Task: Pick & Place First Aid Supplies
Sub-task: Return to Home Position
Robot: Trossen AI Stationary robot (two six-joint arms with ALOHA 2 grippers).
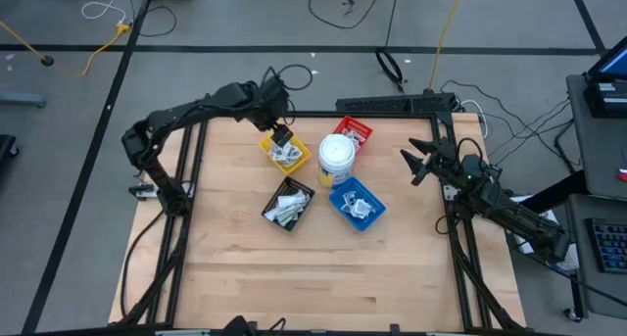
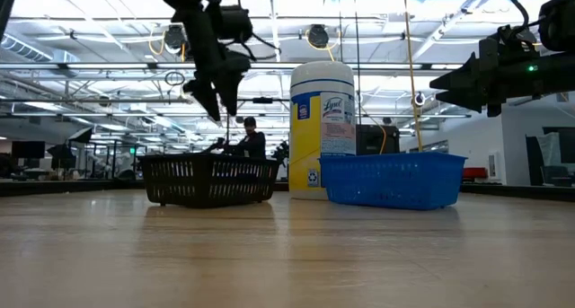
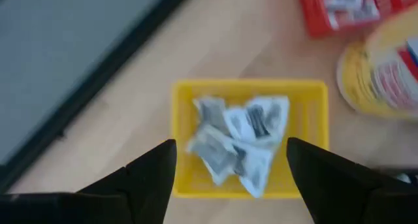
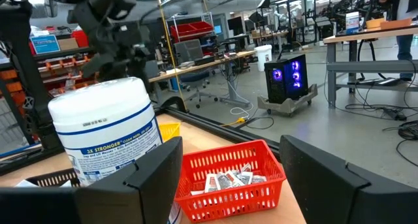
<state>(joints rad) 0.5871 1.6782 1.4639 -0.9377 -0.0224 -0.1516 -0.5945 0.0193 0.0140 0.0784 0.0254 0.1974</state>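
Yellow mesh tray (image 3: 314, 139) of crumpled white packets (image 3: 240, 140), left jaws spread above, right jaws spread, wooden table (image 1: 294, 267) edge

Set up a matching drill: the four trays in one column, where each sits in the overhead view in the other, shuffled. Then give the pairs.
1. yellow tray
2. red tray
3. blue tray
4. black tray

a. lower left of the white tub
b. lower right of the tub, toward the right hand
c. under the open left hand
d. topmost, just above the tub

Pairs: 1-c, 2-d, 3-b, 4-a
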